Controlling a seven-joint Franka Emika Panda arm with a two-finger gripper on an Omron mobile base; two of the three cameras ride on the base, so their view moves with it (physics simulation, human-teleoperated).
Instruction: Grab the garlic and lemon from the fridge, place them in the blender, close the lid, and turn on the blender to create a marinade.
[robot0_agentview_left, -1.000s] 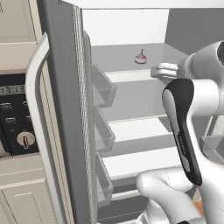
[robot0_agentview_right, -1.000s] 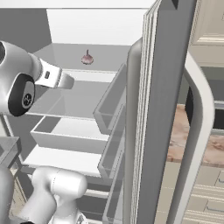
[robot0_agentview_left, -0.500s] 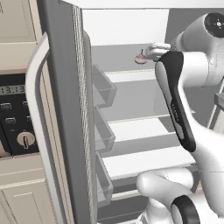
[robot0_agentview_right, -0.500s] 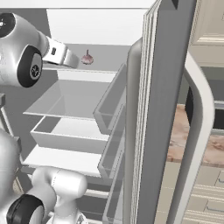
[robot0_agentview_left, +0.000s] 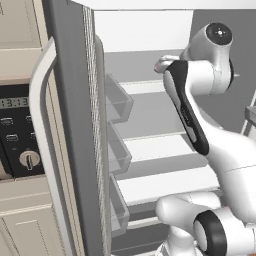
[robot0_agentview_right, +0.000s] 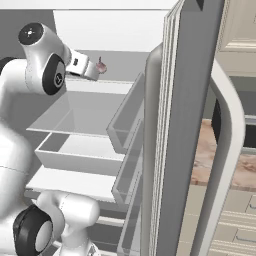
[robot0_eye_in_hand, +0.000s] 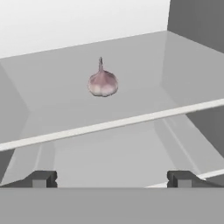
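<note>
So the fridge (robot0_agentview_left: 75, 125) door hangs wide open at 9 o'clock in the left base view, bins along its inside, and the arm reaches up toward the top glass shelf (robot0_eye_in_hand: 131, 52). In the hand view the garlic (robot0_eye_in_hand: 103, 83) sits upright on that shelf at roughly 12 o'clock from the tool (robot0_eye_in_hand: 111, 178), set back from the shelf's front edge. The tool's fingers (robot0_eye_in_hand: 41, 178) stand spread wide with nothing between them, well apart from the bulb.

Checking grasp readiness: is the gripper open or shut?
Open: in the hand view the gripper fingertips stand wide apart, empty, short of the garlic.
</note>
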